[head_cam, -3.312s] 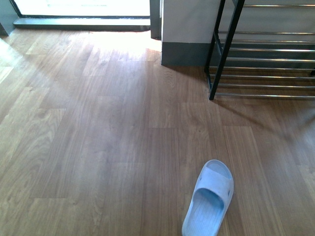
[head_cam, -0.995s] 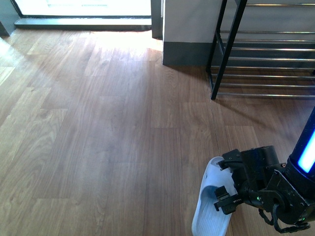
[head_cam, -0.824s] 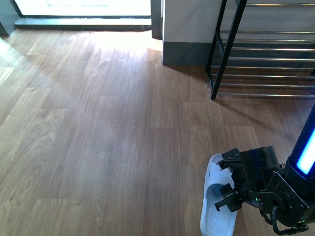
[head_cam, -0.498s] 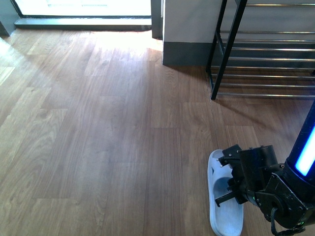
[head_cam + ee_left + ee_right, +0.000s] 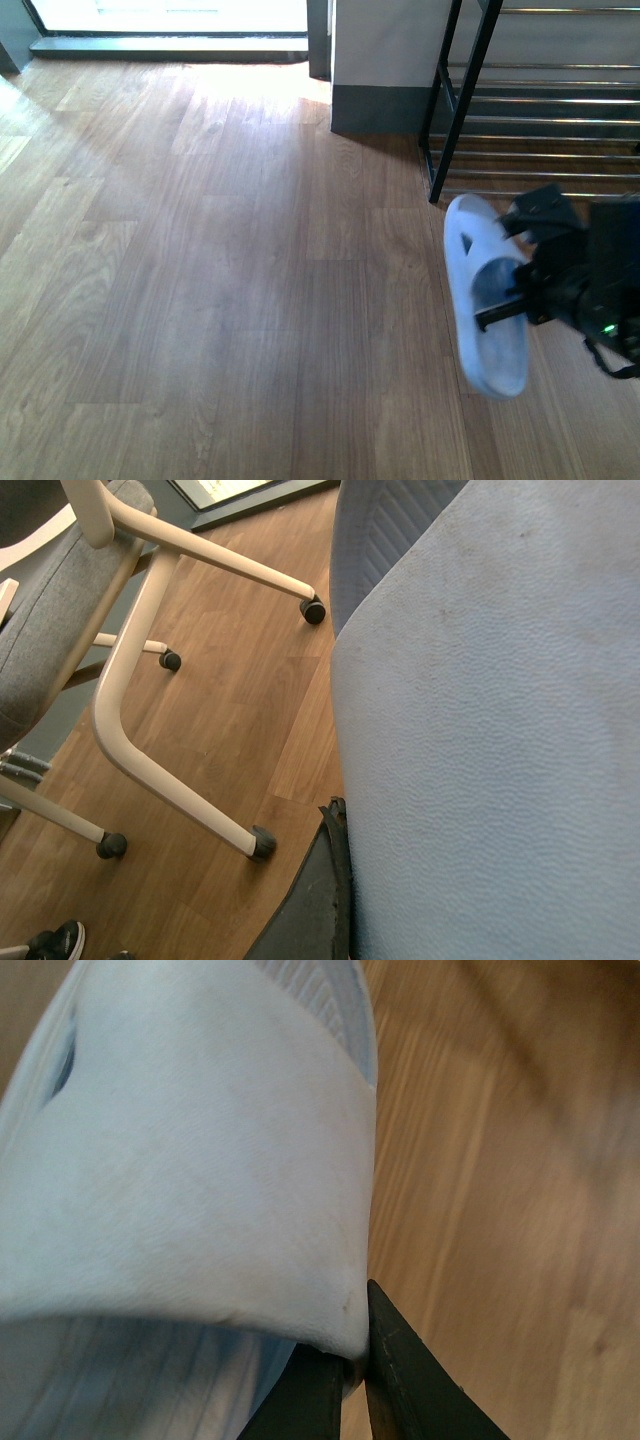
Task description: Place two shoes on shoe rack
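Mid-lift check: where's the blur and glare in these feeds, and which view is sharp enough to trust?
Front view: slipper and right gripper motion-smeared, glare washes out the doorway, shoe rack crisp. Right wrist view: slipper close and fairly sharp, floor behind blurred. Left wrist view: chair sharp, but a pale blue surface blocks half the frame.

I am holding my right arm low on the right side, near the front. My right gripper (image 5: pixel 515 298) is pinching the strap of a pale blue slipper (image 5: pixel 503 352), with both fingers (image 5: pixel 400 1385) squeezing tight. Only a dark bit of my left gripper (image 5: pixel 318 905) is showing, so I cannot tell how it is standing.
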Controlling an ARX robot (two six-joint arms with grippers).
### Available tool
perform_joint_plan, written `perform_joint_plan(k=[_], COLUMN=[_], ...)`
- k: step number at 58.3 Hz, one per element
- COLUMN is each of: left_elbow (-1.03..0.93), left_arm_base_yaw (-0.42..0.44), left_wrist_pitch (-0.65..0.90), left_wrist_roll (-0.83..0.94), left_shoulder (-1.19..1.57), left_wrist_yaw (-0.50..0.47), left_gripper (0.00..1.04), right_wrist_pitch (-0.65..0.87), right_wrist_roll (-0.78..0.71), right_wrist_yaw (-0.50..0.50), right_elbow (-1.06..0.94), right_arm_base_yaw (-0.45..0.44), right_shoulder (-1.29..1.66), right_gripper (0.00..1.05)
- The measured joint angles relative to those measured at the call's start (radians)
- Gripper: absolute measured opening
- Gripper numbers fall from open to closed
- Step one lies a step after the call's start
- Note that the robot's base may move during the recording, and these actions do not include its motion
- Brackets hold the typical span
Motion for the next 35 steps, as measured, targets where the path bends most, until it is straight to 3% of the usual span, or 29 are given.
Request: perform_joint_plan(k=[10,19,35], left_elbow=[0.000,0.000,0.000], left_arm_base_yaw=[0.000,0.000,0.000], left_wrist_pitch=[0.000,0.000,0.000], left_wrist_roll=[0.000,0.000,0.000], left_shoulder=[0.000,0.000,0.000], left_wrist_yaw=[0.001,0.000,0.000], left_gripper=[0.02,0.02,0.02], right_wrist_pitch=[-0.051,-0.215,-0.489], right_wrist_roll=[-0.028,-0.045,0.035], right_wrist_yaw=[-0.123,-0.291,-0.418], right_elbow=[-0.193,-0.391,-0.530], right_arm_base_yaw=[-0.020,-0.050,-0.111], right_shoulder=[-0.327,-0.819,-1.419], right_gripper=[0.02,0.02,0.02])
